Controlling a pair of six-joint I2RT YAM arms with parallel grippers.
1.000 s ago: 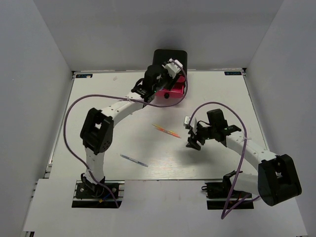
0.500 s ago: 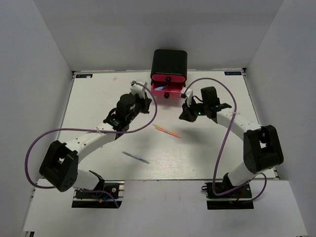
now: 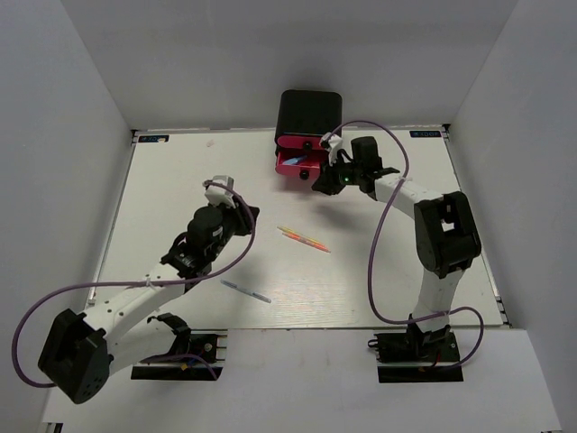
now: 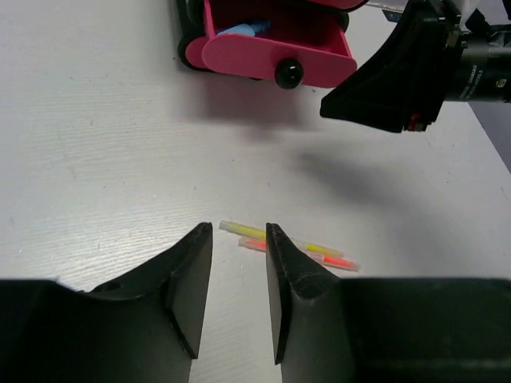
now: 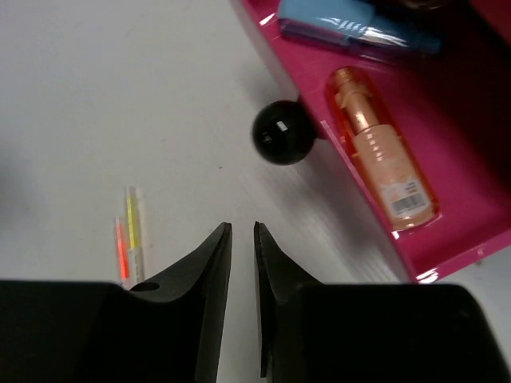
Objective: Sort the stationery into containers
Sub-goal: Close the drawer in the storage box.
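Surroundings: a white table (image 3: 180, 171) with grey walls (image 3: 270, 54) on three sides.
Left gripper (image 4: 239, 231): your left arm holds it over the table left of centre. Its jaws stand a little apart. Bare table shows through the gap and nothing is gripped.
Thin blue-grey pen (image 3: 245, 290): lies alone toward the near edge, left of centre, well apart from both grippers.
Thin yellow pen (image 4: 279, 239): flat at the table's centre, just beyond your left fingertips in the wrist view.
Thin orange-pink pen (image 4: 297, 254): lies just beside the yellow one, the two nearly parallel.
Cabinet (image 3: 309, 113): black and rounded, at the middle of the far edge.
Open drawer (image 3: 290, 168): pink, pulled out toward the near edge, with a black knob (image 5: 283, 134) on its front.
Drawer contents: a light blue marker (image 5: 351, 20) at the back and an orange bottle (image 5: 383, 159) nearer the front.
Right gripper (image 5: 242, 229): sits just short of the knob, clear of it. Its jaws are only a slit apart and hold nothing.
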